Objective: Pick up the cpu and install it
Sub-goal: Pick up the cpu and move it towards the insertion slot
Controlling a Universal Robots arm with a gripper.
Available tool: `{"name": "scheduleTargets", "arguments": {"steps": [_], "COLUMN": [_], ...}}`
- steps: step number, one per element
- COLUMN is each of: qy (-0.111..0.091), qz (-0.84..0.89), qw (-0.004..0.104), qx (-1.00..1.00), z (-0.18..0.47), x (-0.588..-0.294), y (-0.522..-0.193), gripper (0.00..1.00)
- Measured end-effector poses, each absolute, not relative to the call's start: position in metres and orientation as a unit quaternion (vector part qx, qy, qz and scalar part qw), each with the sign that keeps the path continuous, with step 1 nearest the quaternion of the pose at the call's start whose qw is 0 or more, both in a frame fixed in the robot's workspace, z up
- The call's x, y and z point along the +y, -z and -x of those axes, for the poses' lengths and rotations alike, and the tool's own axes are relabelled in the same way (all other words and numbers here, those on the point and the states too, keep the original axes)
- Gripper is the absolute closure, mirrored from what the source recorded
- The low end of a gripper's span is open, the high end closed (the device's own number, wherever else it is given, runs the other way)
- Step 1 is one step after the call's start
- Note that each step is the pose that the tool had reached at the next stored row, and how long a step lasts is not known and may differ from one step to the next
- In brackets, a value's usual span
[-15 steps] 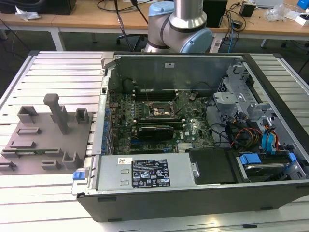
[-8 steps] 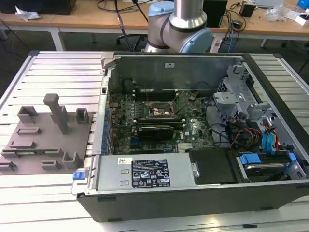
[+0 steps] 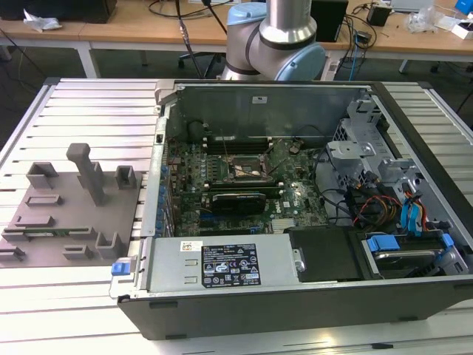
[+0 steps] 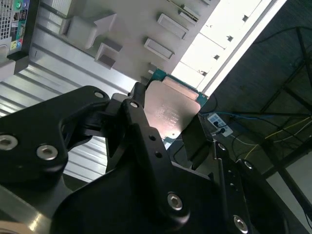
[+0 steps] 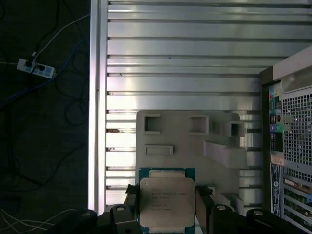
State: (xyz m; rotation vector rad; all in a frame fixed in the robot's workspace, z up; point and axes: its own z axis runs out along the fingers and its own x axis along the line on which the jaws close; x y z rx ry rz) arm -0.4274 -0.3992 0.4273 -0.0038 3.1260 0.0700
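In the exterior view, the socket (image 3: 248, 168) sits inside the open case (image 3: 295, 310), well to the exterior view's right of the grey fixture (image 3: 52, 214).

In the second wrist view, the gripper (image 4: 170, 134) is closed on the cpu (image 4: 170, 112), gripping opposite edges.

In the first wrist view, the cpu (image 5: 166, 200) sits between the fingers (image 5: 202, 202) at the fixture's (image 5: 195, 141) edge, with the case (image 5: 292, 146) beside it.

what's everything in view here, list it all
cpu: 1, silver top with green edge, between the gripper's fingers
fixture: 1, grey, on table, exterior view's left
case: 1, black, open, on table
card: 1, black, inside case
table: 1, silver, slatted
power strip: 1, white, on floor
arm: 1, grey and blue, beyond case
gripper: 1, black, shut on cpu
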Motion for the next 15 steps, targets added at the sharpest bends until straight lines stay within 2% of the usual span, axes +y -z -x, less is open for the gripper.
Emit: {"name": "scheduleTargets", "arguments": {"steps": [15], "qy": [-0.022], "qz": [0.001], "qw": [0.007], "qx": [1.000], "z": [0.412], "x": [-0.399], "y": [-0.429], "gripper": [0.45]}}
